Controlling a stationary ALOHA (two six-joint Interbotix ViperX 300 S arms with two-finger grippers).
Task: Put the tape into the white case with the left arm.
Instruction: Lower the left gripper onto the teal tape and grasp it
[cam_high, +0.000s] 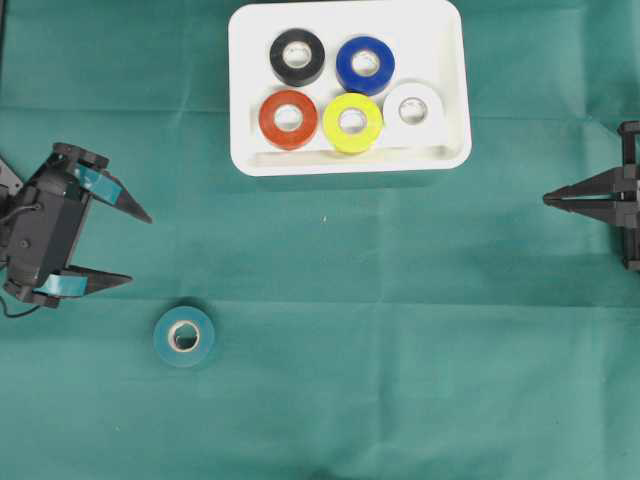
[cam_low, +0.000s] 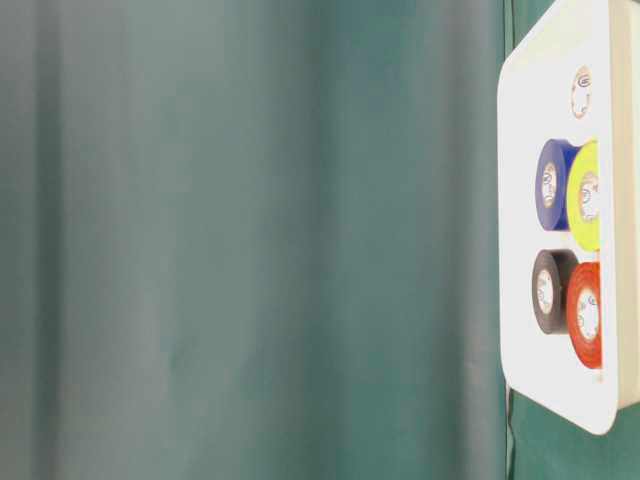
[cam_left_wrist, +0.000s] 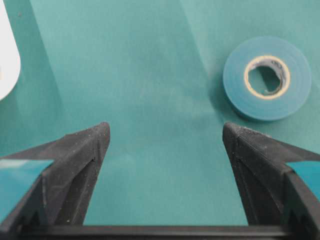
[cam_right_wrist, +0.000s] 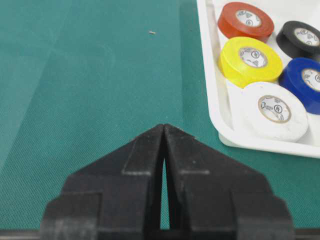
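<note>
Small round printed marks on the tape rolls' (cam_right_wrist: 275, 111) inner cores are too tiny to read.

The left gripper (cam_high: 140, 248) hangs spread wide and empty, while the right gripper (cam_high: 548, 199) is pinched closed.

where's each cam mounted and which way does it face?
Overhead: straight down on cloth, white case, teal tape, left gripper, right gripper.
Table-level: low, picture turned sideways; case, no arms.
Left wrist: along open fingers toward teal tape.
Right wrist: along shut fingers toward case.
Shared: case rolls.
</note>
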